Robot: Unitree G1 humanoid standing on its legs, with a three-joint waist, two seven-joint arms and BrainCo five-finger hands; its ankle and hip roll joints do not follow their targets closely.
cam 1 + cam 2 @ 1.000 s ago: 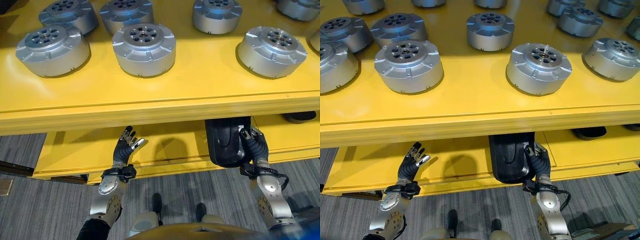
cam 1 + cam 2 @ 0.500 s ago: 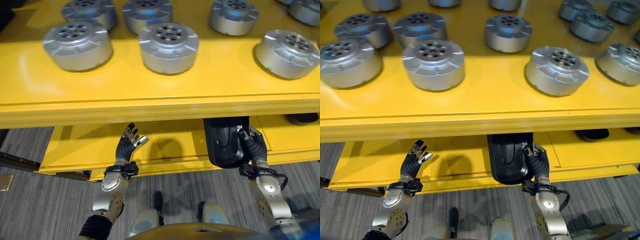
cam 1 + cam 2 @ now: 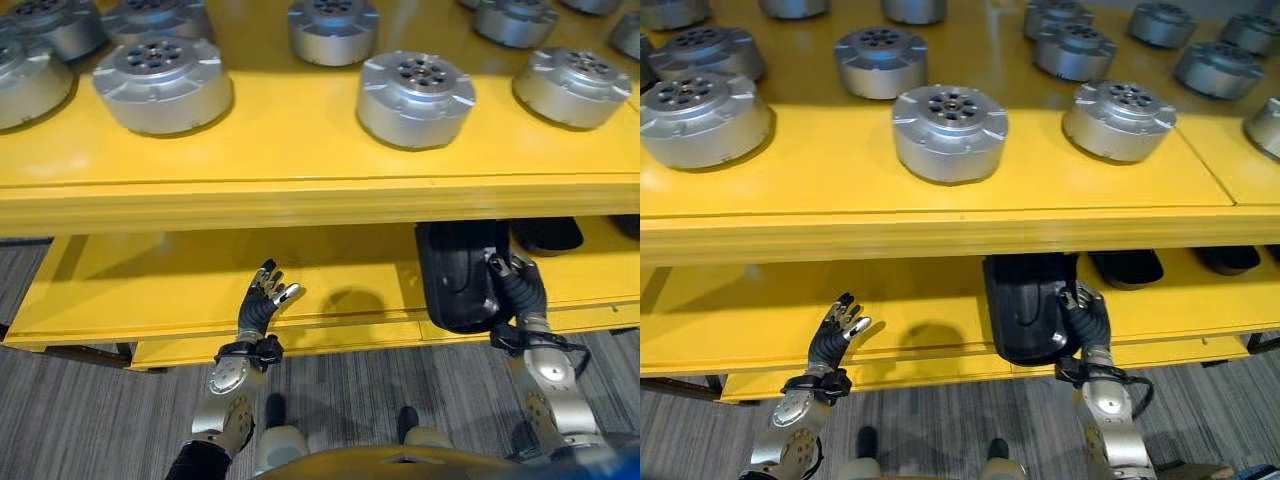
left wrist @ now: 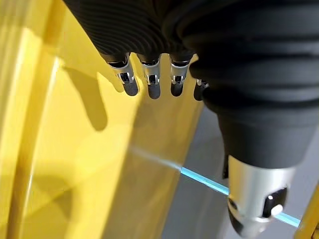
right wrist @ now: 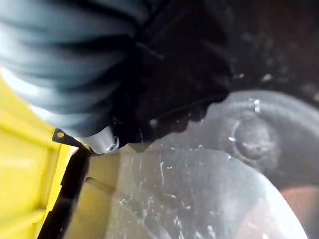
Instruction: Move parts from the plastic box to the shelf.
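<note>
Our right hand (image 3: pixel 508 282) has its fingers wrapped round the side of a black, glossy, oblong moulded part (image 3: pixel 458 275), which is held up clear of the lower yellow metal shelf (image 3: pixel 150 290), partly under the upper yellow shelf (image 3: pixel 300 150). Our left hand (image 3: pixel 264 300) hovers before the lower shelf's front edge with its fingers spread and straight, holding nothing. On the upper shelf stand round silver metal parts with ringed holes on top (image 3: pixel 415 98), set apart in rows.
</note>
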